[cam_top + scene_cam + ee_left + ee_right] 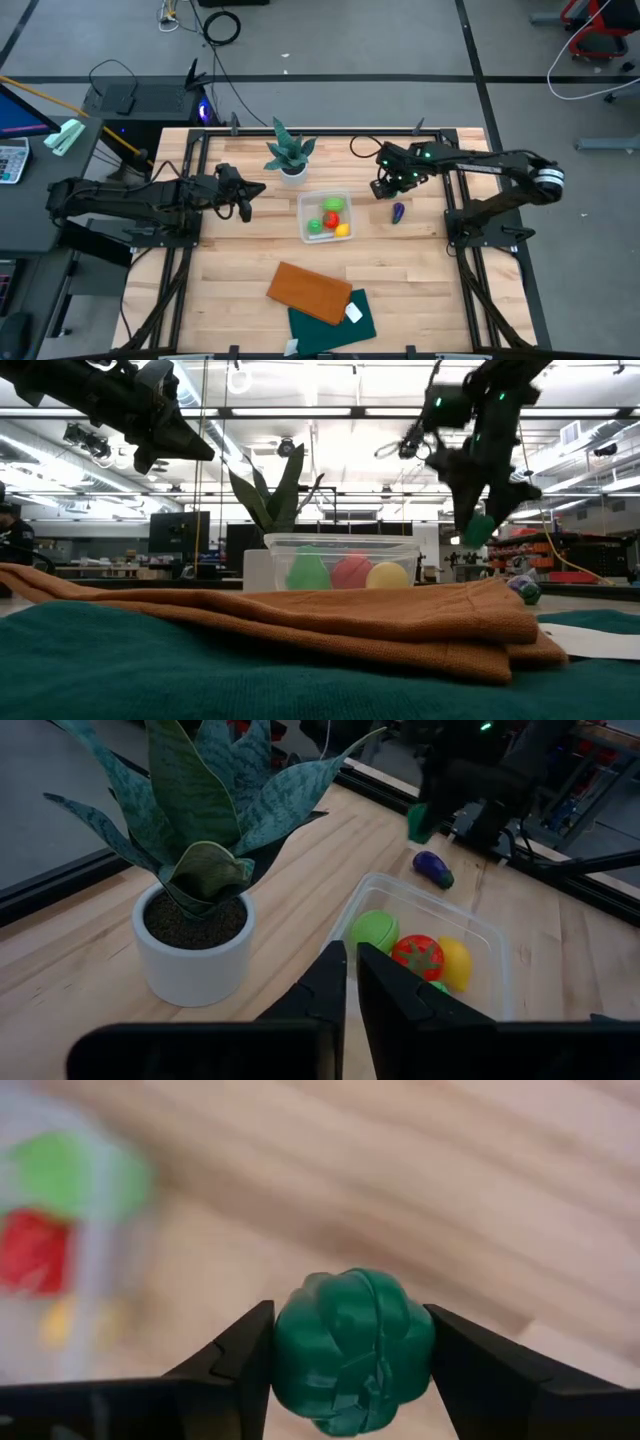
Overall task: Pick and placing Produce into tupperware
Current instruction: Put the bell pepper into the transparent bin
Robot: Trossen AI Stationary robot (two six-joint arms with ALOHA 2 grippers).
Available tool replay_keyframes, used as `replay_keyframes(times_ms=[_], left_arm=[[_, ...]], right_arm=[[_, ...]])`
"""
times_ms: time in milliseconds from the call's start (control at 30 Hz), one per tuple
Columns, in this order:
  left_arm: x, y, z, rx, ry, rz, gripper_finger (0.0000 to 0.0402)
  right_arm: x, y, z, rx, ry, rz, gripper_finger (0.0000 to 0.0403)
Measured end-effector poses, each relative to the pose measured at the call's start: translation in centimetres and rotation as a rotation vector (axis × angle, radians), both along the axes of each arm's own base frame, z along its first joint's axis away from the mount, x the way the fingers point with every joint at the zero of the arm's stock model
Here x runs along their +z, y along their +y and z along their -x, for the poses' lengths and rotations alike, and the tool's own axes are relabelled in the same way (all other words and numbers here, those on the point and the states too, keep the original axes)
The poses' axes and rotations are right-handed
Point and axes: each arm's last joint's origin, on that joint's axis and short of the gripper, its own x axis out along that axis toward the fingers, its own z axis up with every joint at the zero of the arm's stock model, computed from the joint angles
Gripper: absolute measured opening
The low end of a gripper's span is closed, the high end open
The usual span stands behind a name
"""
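The clear tupperware [303, 203] sits mid-table and holds two light green toys [375, 930], a red one [417, 956] and a yellow one [455, 962]. The purple toy [398, 211] lies on the wood to the tub's right. My right gripper [383, 188] hovers right of the tub and behind the purple toy, shut on the dark green toy [352, 1350]. My left gripper [246, 198] hangs above the table left of the tub with its fingers shut [350, 982] and holds nothing. My right gripper pinches the dark green toy between its two fingers, one on each side of its lobed body [290, 1345]. The fingers point down from above. The toy [478, 530] is lifted clear of the table and sticks out below the fingertips.
A spiky potted plant in a white pot [290, 157] stands just behind the tub, between the two grippers. A folded orange-brown cloth [310, 290] lies over a dark green cloth [335, 318] near the table's near edge. Bare wood lies left and right of the tub.
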Motion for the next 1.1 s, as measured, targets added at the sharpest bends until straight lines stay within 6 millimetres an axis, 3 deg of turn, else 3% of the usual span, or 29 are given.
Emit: replay_keyframes(times_ms=[267,400,633,900,1100], left_arm=[[0.0,0.0,0.0,0.001,-0.001,0.001,0.0023],[0.0,0.0,0.0,0.0,0.0,0.0,0.0027],[0.0,0.0,0.0,0.0,0.0,-0.001,0.0036],[0.0,0.0,0.0,0.0,0.0,0.0,0.0027],[0.0,0.0,0.0,0.0,-0.001,0.003,0.0025]], right_arm=[[2.7,4.0,0.5,0.134,-0.147,-0.028,0.0192],[3.2,5.5,-0.6,0.238,-0.242,-0.021,0.0192],[4.1,6.8,-4.7,0.353,-0.53,0.049,0.0192],[6.3,6.3,-10.1,0.608,-0.538,0.229,0.0192],[7.8,5.9,-13.8,0.799,-0.424,0.293,0.0192]])
